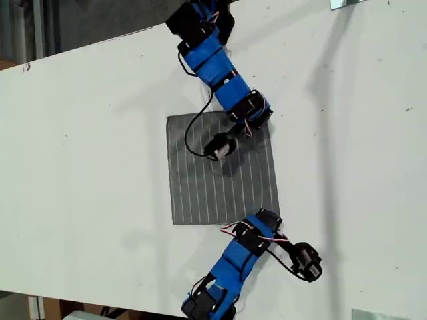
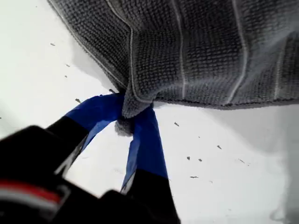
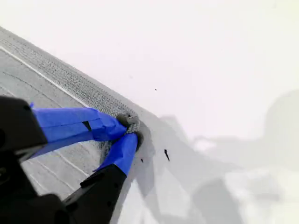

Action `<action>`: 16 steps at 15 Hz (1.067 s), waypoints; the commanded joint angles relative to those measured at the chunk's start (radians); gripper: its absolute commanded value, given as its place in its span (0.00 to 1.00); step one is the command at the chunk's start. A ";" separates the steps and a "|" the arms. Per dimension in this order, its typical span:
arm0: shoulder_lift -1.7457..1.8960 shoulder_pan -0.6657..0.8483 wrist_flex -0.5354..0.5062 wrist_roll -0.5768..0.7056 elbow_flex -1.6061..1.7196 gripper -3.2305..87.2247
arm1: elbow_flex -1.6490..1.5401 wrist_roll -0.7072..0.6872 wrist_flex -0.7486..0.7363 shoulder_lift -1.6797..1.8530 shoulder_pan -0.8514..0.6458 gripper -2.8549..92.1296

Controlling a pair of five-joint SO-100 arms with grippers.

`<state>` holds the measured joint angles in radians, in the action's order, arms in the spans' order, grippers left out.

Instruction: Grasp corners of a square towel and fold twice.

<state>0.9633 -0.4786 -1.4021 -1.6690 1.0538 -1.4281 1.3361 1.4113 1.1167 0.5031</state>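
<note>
In the exterior view the jaws of both arms are at the towel's right corners. The towel (image 1: pixel 223 170) lies flat on the white table (image 1: pixel 80 167), mid-scene. One arm (image 1: pixel 220 67) reaches in from the top edge over the towel's upper right part. The other arm (image 1: pixel 233 267) comes from the bottom edge and ends beside its lower right corner.

The wrist views supply what that view hides. My first gripper (image 2: pixel 133 114) is pinched closed on a bunched corner (image 2: pixel 135 103) of the grey striped cloth, lifted so a shadow shows beneath. My second gripper (image 3: pixel 128 133) is clamped on another rounded corner (image 3: pixel 130 122); the towel's far edges are cut off there.
</note>
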 commanded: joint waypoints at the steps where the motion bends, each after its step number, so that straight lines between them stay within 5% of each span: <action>1: 0.084 0.028 -0.012 0.121 -0.092 0.03 | 0.100 0.000 0.097 0.120 -0.008 0.03; 4: 0.261 0.060 0.041 0.331 -0.097 0.03 | 0.095 0.000 0.137 0.347 -0.038 0.03; 7: 0.446 0.173 -0.066 0.380 -0.011 0.03 | 0.084 -0.130 0.117 0.480 -0.172 0.03; 13: 1.045 0.525 0.081 0.465 0.644 0.03 | -0.164 -0.273 0.058 0.744 -0.512 0.03; 16: 1.077 0.673 0.097 0.529 0.715 0.03 | -0.169 -0.419 0.035 0.726 -0.733 0.03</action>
<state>2.0034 0.1304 -1.3238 -1.1612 1.7687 -1.6061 0.9771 1.4665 1.8055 -0.1488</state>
